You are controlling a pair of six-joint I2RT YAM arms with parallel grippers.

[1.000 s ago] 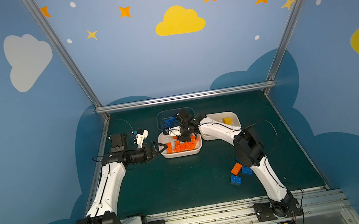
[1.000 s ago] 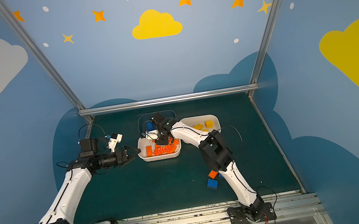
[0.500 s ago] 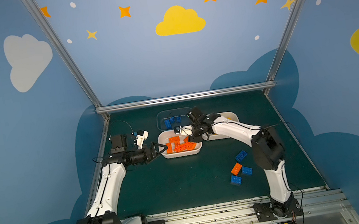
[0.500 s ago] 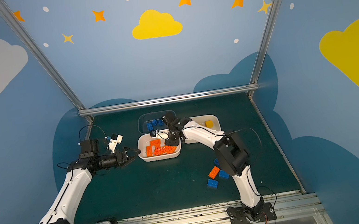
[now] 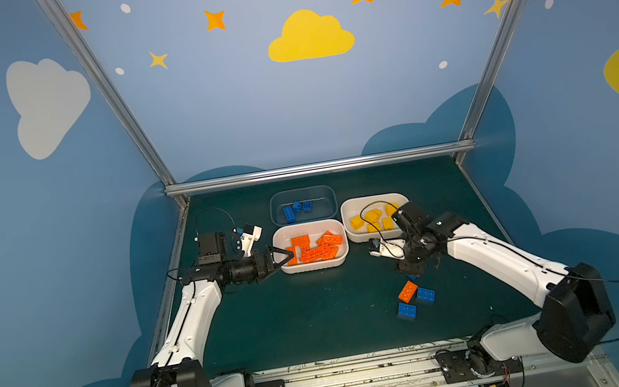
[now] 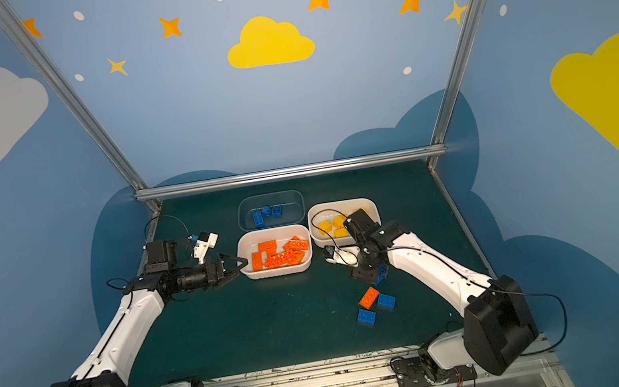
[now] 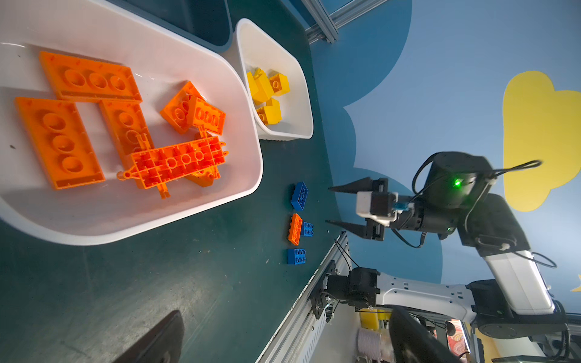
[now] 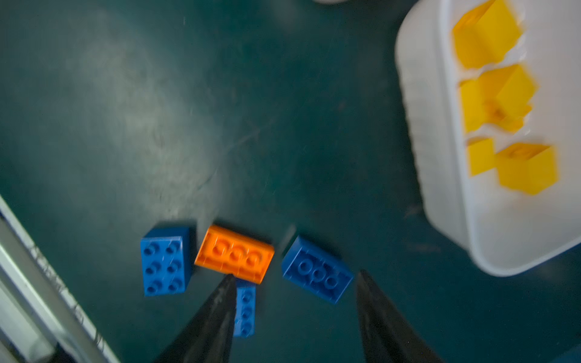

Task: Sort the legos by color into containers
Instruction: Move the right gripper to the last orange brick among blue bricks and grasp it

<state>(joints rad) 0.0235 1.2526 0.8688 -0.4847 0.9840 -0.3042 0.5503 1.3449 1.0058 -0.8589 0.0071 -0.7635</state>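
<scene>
1. The worktop (image 5: 319,319) is a dark green mat, scuffed, with pale streaks and specks in the wrist views. A metal rail (image 5: 349,377) along its near edge carries both arm bases.
2. Blue walls (image 5: 34,246) painted with white and yellow clouds and orange stars close it in on three sides. Aluminium posts (image 5: 106,92) rise from the far corners, joined by a crossbar (image 5: 316,168).
3. Three tubs sit at the far middle. A clear tub (image 5: 275,214) holds blue legos (image 5: 295,209). Just in front of it, a white tub (image 5: 313,266) holds orange legos (image 5: 314,246), the lattice piece among them. A second white tub (image 5: 347,214) to the right holds yellow legos (image 5: 371,220).
4. Right of centre, an orange brick (image 5: 407,291) and three blue bricks (image 5: 425,294) lie loose on the mat, close together.
5. The left gripper (image 5: 287,257) hovers at the left end of the orange-filled tub, jaws wide apart and empty.
6. The right gripper (image 7: 328,205) points down over the loose group, jaws apart and holding nothing. In its wrist view one blue brick (image 8: 317,276) lies between the fingertips (image 8: 220,301); contact cannot be told.
</scene>
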